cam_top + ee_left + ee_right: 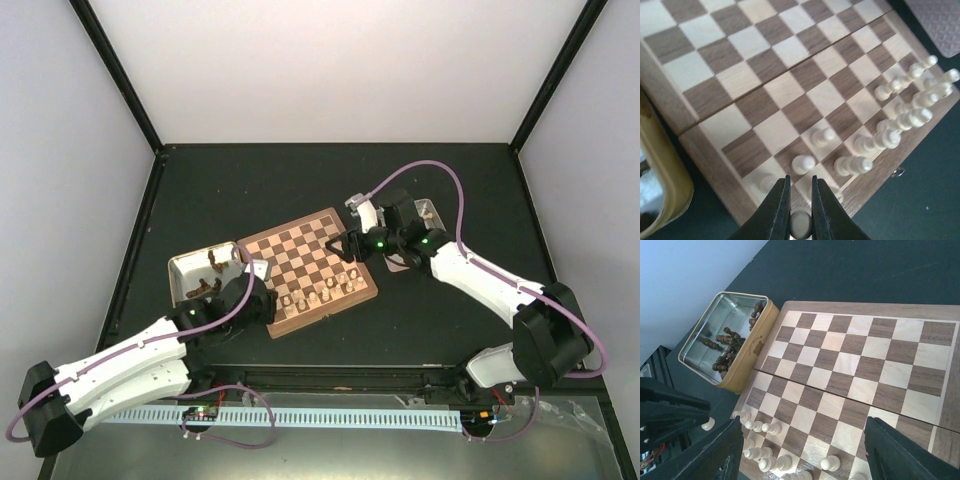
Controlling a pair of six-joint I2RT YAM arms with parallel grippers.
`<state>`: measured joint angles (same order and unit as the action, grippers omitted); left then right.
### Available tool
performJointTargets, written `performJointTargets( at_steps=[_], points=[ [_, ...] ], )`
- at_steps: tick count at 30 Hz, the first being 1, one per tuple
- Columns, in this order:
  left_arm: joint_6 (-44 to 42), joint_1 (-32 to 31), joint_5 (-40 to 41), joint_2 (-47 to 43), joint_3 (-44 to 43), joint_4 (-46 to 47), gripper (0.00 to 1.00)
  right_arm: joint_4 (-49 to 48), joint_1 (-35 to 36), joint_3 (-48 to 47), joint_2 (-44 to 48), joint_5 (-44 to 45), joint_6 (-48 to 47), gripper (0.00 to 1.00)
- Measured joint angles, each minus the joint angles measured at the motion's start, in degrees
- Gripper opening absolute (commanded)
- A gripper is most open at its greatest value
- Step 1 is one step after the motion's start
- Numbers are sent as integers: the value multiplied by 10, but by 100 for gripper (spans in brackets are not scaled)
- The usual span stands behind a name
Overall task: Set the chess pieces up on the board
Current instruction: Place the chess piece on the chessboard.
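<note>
From above, the board (310,268) is seen at the middle of the dark table (250,180), turned at an angle. Pale pieces (318,293) are lined up along its lower edge. A tin (180,272) with dark pieces (212,262) in it is set just beside the board's left corner. The left gripper (262,292) is held at the board's lower left edge; its jaws cannot be made out here. The right gripper (345,246) is placed over the board's right side, and a second tray (430,211) is partly covered by that arm.

In the left wrist view, the left gripper (800,186) is found at the bottom centre, clamped on a single pale piece (801,223) that is pinched between its two dark fingers (780,205). The board (765,85) is spread across most of the frame. The other pale pieces (890,125) are gathered at the lower right, near the board's rim, all standing upright. The yellow wall of the tin (665,170) is seen at the left edge.

In the right wrist view, the right gripper (804,440) is spread wide, with one finger at the lower left and one at the lower right, and nothing is held between them. The board (865,360) is seen below it, with pale pieces (765,452) along the bottom edge. The tin (747,357) with dark pieces (725,347) is located at the upper left, touching the board.
</note>
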<state>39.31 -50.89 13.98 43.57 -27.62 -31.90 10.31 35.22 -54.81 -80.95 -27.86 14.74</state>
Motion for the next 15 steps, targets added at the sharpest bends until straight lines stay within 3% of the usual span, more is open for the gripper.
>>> performJointTargets(
  at_steps=[7,15],
  points=[
    [-74,0,0,44,-11,97,2,-1,-7,4,0,9,8,66],
    [-141,9,-54,171,-61,184,2,0,-15,11,2,10,8,66]
  ],
)
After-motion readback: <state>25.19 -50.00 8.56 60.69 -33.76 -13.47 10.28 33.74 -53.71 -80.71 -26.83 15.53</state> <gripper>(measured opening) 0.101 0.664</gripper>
